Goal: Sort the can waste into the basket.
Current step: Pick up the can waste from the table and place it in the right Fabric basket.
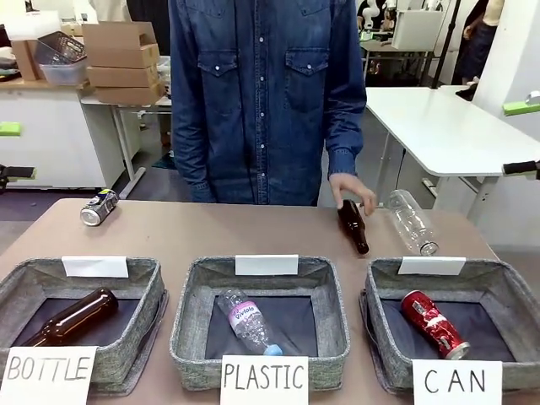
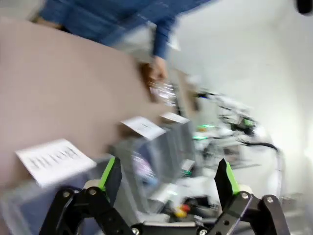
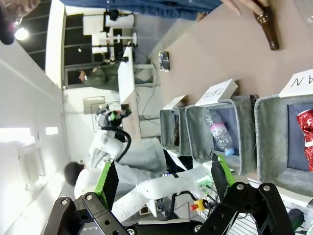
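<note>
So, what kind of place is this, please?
Probably a lab or workshop arranged for a waste-sorting trial: a BOTTLE basket, a PLASTIC basket and a CAN basket stand on a brown table, with a white work table and stacked cardboard boxes behind the person.

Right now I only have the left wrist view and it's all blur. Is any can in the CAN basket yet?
Observer: Yes, the red can lies in the CAN basket, at the robot's right end of the row.
Operator: And the other one?
Observer: The silver can lies on its side on the table, at the far left, beyond the BOTTLE basket.
Operator: Is the person near it?
Observer: No. The person's hand is at the base end of a brown bottle on the far right, well away from the silver can.
</note>
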{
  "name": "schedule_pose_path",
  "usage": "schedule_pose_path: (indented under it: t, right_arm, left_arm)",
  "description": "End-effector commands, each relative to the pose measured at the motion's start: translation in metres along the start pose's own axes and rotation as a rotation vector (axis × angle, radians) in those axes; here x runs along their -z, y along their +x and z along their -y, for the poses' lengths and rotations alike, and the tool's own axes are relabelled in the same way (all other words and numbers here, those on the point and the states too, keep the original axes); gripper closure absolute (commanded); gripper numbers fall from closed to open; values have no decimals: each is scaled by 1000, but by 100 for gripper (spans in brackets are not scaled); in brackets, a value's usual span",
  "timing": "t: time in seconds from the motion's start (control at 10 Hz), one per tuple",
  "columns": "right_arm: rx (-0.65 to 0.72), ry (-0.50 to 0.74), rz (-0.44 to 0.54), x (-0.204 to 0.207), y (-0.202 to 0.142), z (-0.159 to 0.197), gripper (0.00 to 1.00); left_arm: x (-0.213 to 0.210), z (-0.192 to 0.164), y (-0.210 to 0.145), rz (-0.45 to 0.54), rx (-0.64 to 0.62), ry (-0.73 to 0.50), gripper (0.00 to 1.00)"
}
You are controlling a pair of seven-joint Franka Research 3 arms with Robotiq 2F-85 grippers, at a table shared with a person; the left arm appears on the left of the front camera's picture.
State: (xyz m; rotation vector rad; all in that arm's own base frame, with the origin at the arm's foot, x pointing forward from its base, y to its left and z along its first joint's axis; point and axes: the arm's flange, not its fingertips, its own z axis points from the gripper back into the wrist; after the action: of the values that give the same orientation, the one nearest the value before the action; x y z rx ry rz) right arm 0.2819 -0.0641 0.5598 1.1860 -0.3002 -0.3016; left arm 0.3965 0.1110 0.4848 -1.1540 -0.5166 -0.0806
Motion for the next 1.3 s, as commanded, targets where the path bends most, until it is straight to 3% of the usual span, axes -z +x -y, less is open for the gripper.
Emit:
schedule_pose_path:
  t: [0.0, 0.1, 0.2, 0.3, 0.4, 0.5, 0.7, 0.8, 0.9, 1.0, 1.2]
  right_arm:
    - [-27, -5, -6, -2, 2, -1, 0]
    - [-27, -5, -6, -2, 2, -1, 0]
    - [-27, -5, -6, -2, 2, -1, 0]
    - [-27, -5, -6, -2, 2, -1, 0]
    - [-27, -5, -6, -2, 2, -1, 0]
    - [-27, -5, -6, -2, 2, -1, 0]
    - [-27, -5, -6, -2, 2, -1, 0]
    - [-27, -5, -6, -2, 2, -1, 0]
    - [-27, -5, -6, -2, 2, -1, 0]
    - [-27, -5, -6, -2, 2, -1, 0]
    - [-27, -5, -6, -2, 2, -1, 0]
  left_arm:
    - [33, -32, 39, -100, 278, 774, 0]
    - [44, -42, 49, -120, 387, 965, 0]
    - [53, -47, 55, -152, 468, 1021, 0]
    - [57, -46, 61, -120, 568, 1063, 0]
    - [60, -43, 70, 17, 631, 1031, 0]
    - [56, -45, 69, -96, 350, 591, 0]
    - [56, -45, 69, -96, 350, 591, 0]
    - [61, -45, 74, -88, 434, 685, 0]
    - [84, -54, 79, -136, 433, 641, 0]
    - [100, -73, 91, -163, 425, 723, 0]
    - [121, -109, 108, -236, 368, 763, 0]
